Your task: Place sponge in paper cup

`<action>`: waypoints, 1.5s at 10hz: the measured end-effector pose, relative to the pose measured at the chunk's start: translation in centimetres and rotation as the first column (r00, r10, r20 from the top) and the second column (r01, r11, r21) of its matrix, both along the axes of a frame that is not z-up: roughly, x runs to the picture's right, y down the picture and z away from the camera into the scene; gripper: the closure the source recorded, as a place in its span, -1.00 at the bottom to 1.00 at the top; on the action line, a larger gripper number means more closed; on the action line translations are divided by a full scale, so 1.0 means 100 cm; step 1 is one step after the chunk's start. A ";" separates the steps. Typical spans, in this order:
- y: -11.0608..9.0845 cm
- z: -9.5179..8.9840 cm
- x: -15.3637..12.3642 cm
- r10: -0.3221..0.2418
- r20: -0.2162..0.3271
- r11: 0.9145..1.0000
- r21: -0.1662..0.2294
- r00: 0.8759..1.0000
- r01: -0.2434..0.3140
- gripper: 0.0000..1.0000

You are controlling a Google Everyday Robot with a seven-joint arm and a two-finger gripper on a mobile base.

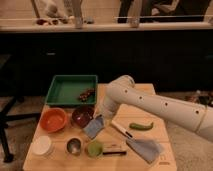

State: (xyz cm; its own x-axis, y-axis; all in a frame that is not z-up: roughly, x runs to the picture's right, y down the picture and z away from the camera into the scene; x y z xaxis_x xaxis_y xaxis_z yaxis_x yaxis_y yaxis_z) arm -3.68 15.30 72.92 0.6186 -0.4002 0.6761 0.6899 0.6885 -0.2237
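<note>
Camera view, looking down at a wooden table [155, 162]: the robot's white arm [160, 105] reaches in from the right and bends down toward the middle of the tabletop. Its gripper [100, 120] is well above the table, just right of a dark maroon bowl [82, 115]. The fingers are pressed together, pinching the upper edge of the sponge [93, 128]. That small blue-grey pad hangs tilted from the gripper, with its lower corner well clear of the table surface, between the maroon bowl and a long white utensil [121, 130] lying on a slant.

The paper cup [42, 145] stands at the front left corner of the table, well apart from the sponge. A small shiny metal cup [74, 146] comes next to its right, and then a small green cup [94, 148], which sits just below the hanging sponge. A thin dark bar-shaped thing [114, 148] lies right of the green cup; I can't make out what it is.

An orange bowl [53, 120] sits left of the maroon one. Behind both is a green tray [60, 90] with a small dark reddish item [87, 94] in its right part. A curved green vegetable-like piece [141, 126] lies under the arm toward the right. A larger, paler blue-grey flat piece [145, 148] rests near the front right edge.
</note>
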 end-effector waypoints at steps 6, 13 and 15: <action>-0.004 -0.030 -0.054 0.049 -0.011 0.999 0.002 0.999 -0.049 1.00; 0.027 -0.050 -0.130 0.047 -0.017 0.998 -0.030 0.999 -0.048 1.00; 0.027 -0.050 -0.128 0.049 -0.020 0.998 -0.030 0.999 -0.050 1.00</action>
